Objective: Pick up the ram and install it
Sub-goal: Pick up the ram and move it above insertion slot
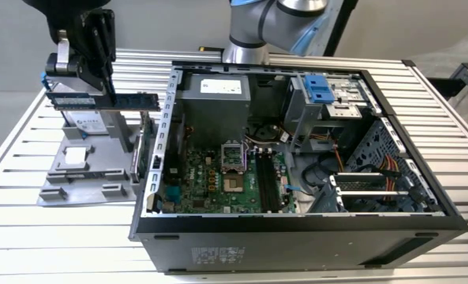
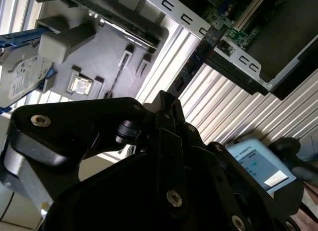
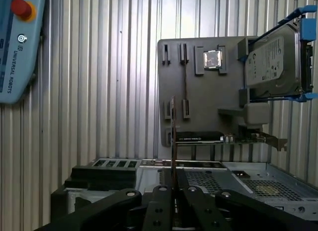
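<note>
Exterior view: gripper [image 1: 82, 93] is up over the grey holder [image 1: 76, 171], at the exterior view's left of the open PC case [image 1: 297, 236]. Its fingers pinch the ram [image 1: 131, 100], held roughly level in the air, outside the case. Hard drive [image 1: 84, 121] is just below.

Second wrist view: ram [image 2: 196, 62] sticks out edge-on from the gripper, w/ holder and case edge beyond.

First wrist view: ram is a thin edge [image 3: 172, 131] betw. the fingers [image 3: 191, 201], which press on both sides of it. Holder, drive and pendant [image 3: 17, 42] lie beyond.
</note>
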Tool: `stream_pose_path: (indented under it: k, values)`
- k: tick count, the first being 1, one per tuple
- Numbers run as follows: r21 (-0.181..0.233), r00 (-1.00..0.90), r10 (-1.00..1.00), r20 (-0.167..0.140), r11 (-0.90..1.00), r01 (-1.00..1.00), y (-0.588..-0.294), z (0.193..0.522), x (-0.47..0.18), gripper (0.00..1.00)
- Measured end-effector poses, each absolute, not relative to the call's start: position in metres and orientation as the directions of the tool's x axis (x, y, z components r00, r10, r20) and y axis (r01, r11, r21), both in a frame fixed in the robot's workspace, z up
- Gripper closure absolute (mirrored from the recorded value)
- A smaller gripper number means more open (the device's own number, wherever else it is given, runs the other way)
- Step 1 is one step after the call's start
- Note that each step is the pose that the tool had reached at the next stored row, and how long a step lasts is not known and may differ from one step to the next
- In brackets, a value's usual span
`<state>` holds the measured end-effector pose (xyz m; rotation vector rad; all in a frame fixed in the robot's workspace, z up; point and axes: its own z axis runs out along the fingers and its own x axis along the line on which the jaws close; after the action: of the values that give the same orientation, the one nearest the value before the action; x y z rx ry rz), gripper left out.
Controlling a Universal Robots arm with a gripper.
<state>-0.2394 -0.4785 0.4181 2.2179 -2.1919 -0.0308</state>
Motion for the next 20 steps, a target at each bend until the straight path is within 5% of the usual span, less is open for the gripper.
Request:
stream_pose_path:
  k: [20]
  values:
    - [0.036,0.012,-1.0,0.014,-0.011,-0.999,-0.478,0.418,-0.215,1.0]
